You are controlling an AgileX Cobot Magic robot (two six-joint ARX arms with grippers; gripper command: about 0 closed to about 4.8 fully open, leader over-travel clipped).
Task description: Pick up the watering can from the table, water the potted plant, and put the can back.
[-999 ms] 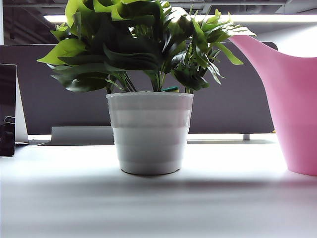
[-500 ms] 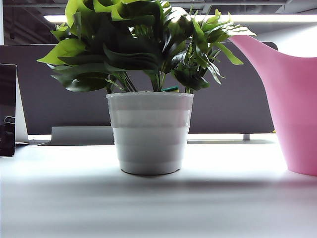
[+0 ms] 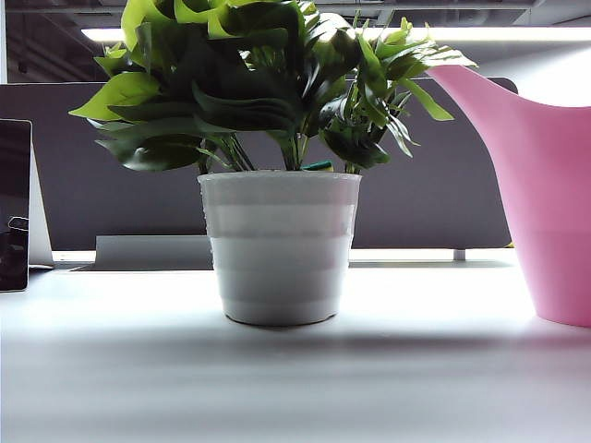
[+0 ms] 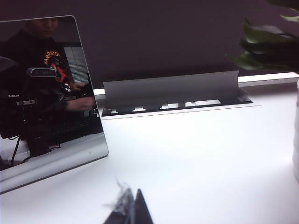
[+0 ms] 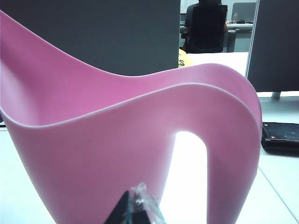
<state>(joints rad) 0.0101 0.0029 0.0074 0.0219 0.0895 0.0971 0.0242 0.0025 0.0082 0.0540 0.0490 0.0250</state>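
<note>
The potted plant point(image 3: 279, 245), green leaves over a white ribbed pot, stands mid-table point(image 3: 295, 378) in the exterior view. The pink watering can point(image 3: 545, 185) stands upright at the right, its spout rising toward the leaves. No arm shows in the exterior view. In the right wrist view my right gripper point(image 5: 135, 205) is shut with nothing in it, close in front of the watering can point(image 5: 117, 140) near its handle loop. My left gripper point(image 4: 131, 207) is shut and empty above bare table point(image 4: 196, 163); a few plant leaves point(image 4: 266, 46) and the pot's edge show at the side.
A dark monitor point(image 4: 46, 102) leans on the table near the left gripper, also seen as the monitor point(image 3: 14, 203) at the exterior view's left edge. A grey cable-tray flap point(image 4: 173, 88) and dark partition point(image 3: 434, 185) run along the back. A black item point(image 5: 280, 135) lies beyond the can.
</note>
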